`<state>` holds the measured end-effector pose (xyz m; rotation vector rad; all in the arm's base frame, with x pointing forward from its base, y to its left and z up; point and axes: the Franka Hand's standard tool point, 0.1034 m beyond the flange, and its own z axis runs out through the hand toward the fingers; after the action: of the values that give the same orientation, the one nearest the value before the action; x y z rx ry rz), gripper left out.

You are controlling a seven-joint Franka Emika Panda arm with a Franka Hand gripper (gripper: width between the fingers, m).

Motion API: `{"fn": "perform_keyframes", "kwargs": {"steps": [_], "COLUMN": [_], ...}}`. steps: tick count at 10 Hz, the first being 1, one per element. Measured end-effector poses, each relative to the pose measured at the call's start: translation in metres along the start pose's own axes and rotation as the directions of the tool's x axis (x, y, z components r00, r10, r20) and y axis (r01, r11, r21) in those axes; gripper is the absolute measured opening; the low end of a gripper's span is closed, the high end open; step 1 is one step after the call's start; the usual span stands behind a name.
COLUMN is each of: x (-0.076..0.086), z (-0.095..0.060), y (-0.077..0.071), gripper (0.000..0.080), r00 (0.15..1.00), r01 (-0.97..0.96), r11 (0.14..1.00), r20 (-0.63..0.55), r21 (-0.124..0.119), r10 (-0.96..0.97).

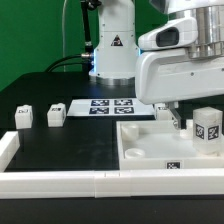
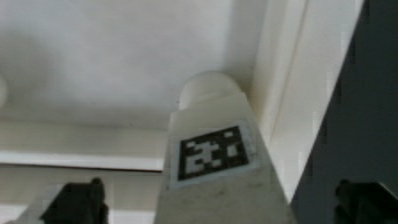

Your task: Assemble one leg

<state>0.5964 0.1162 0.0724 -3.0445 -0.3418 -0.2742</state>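
Note:
In the wrist view a white leg (image 2: 222,140) with a black-and-white tag stands upright between my fingers, inside the white recessed tabletop (image 2: 107,60) close to its raised rim. My gripper (image 2: 217,205) is open, and both dark fingertips (image 2: 71,203) stand apart from the leg's sides. In the exterior view my gripper (image 1: 172,116) hangs low over the tabletop (image 1: 150,150). A tagged leg (image 1: 207,126) stands on the tabletop between the fingers. It is the same leg. Two more legs (image 1: 24,116) (image 1: 55,115) lie at the exterior view's left.
The marker board (image 1: 110,105) lies in front of the robot base (image 1: 112,55). A white rail (image 1: 60,182) runs along the table's near edge. The black table top (image 1: 70,140) lies between the left legs and the tabletop.

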Motion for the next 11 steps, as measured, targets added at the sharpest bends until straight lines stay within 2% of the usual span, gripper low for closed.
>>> {"fn": "perform_keyframes", "kwargs": {"steps": [2, 3, 4, 5, 6, 7, 8, 11], "x": [-0.0002, -0.0002, -0.0003, -0.0003, -0.0003, -0.0003, 0.0011, 0.0003], "z": [0.0003, 0.0003, 0.0003, 0.0004, 0.0005, 0.0005, -0.0005, -0.0001], "y": [0.0000, 0.0000, 0.0000, 0.0000, -0.0001, 0.0000, -0.0011, -0.0013], "gripper": [0.0648, 0.0561, 0.0392, 0.0392, 0.0290, 0.0290, 0.0290, 0.0290], "r00": [1.000, 1.000, 1.000, 1.000, 1.000, 1.000, 0.982, 0.807], "r01": [0.023, 0.024, 0.024, 0.023, -0.010, -0.009, -0.188, -0.590], "r11": [1.000, 1.000, 1.000, 1.000, 1.000, 1.000, 0.982, 0.807], "r20": [0.000, 0.000, 0.001, 0.001, 0.001, 0.001, -0.014, -0.013], "r21": [0.001, 0.001, 0.001, 0.001, 0.001, 0.001, 0.007, 0.001], "r10": [-0.023, -0.024, -0.024, -0.023, 0.010, 0.009, 0.188, 0.590]}}
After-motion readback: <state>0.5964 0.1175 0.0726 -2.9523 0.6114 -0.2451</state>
